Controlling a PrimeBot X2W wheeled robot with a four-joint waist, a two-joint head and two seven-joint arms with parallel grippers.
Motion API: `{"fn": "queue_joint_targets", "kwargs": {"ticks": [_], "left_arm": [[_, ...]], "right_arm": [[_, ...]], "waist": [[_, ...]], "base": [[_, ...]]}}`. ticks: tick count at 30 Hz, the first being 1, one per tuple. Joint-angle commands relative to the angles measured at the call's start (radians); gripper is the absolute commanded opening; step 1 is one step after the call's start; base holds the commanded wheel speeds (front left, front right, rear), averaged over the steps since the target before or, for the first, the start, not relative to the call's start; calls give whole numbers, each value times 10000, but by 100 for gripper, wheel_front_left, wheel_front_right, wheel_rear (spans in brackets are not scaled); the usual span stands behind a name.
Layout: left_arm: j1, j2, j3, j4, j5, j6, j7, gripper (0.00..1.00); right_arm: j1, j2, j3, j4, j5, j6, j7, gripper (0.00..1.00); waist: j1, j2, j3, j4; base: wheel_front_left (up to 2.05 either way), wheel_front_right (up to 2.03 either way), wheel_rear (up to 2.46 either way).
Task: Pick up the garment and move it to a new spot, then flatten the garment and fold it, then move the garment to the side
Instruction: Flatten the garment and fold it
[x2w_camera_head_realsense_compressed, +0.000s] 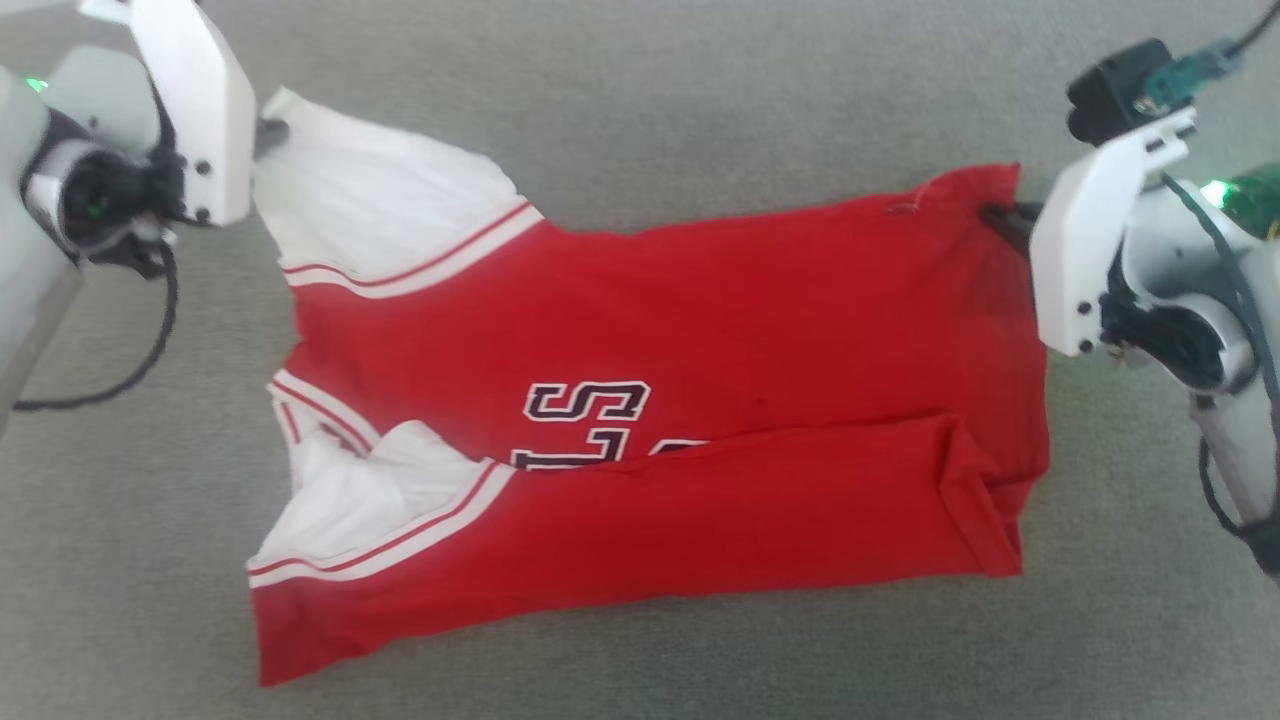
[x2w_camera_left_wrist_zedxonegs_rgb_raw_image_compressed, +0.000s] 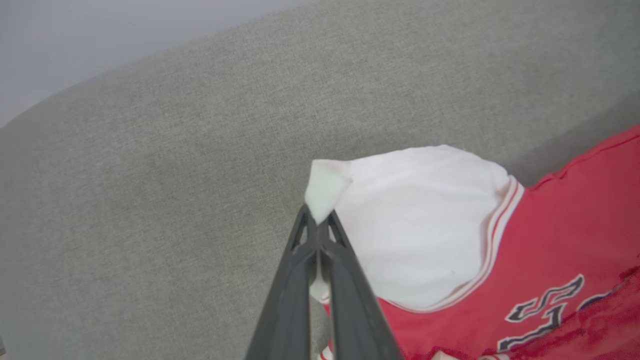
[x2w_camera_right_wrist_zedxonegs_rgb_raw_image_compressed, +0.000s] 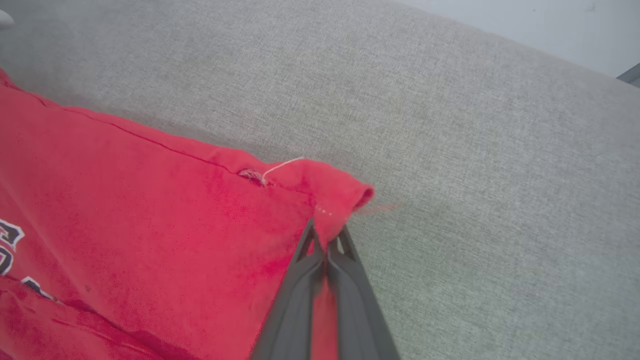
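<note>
Your garment (x2w_camera_head_realsense_compressed: 700, 300) lies spread sideways on the grey fabric surface (x2w_camera_head_realsense_compressed: 700, 100): red body with black-and-white lettering, white sleeves with striped trim at the robot's left, near edge folded up over the lettering. The left tool (x2w_camera_left_wrist_zedxonegs_rgb_raw_image_compressed: 316, 225) is pinched tight on the far sleeve's tip, and the right tool (x2w_camera_right_wrist_zedxonegs_rgb_raw_image_compressed: 327, 240) is clamped on the far red hem corner; a black cable (x2w_camera_head_realsense_compressed: 168, 300) hangs by the left wrist, clear of the cloth

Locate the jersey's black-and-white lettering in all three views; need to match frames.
Head view: lettering sits low on the centre of the garment, its lower part hidden by a fold.
Left wrist view: lower right, beyond the white sleeve.
Right wrist view: cut off at the left edge.
Shared landmark: the grey fabric surface under the garment.
</note>
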Motion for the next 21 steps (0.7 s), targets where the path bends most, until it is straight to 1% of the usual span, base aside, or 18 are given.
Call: {"fn": "queue_joint_targets", "kwargs": {"ticks": [1, 5, 9, 13, 17, 21], "left_arm": [[175, 100, -24, -162, 16, 112, 10, 0], [711, 661, -103, -1794, -2, 747, 142, 0], [1348, 1497, -151, -3838, -98, 1628, 288, 0], [2031, 2390, -228, -5942, -177, 2558, 376, 0], [2708, 3103, -329, -7728, -240, 3390, 398, 0], [3501, 3532, -518, -8880, -481, 3929, 250, 0]], "right_arm": [[192, -43, -61, -112, 43, -4, 31, 0], [900, -308, -468, -917, 42, -4, 270, 0], [1751, -427, -1026, -1801, -21, -4, 566, 0], [2764, -477, -1797, -2688, -34, -2, 897, 0], [3903, -344, -2432, -3495, -38, -2, 1387, 0], [4939, -138, -2947, -4060, -73, -2, 1812, 0]], "waist": [[0, 0, -202, 188], [0, 0, -475, 410], [0, 0, -701, 572], [0, 0, -864, 741], [0, 0, -956, 849], [0, 0, -1010, 882]], "base": [[0, 0, 0], [0, 0, 0], [0, 0, 0], [0, 0, 0], [0, 0, 0], [0, 0, 0]]}}
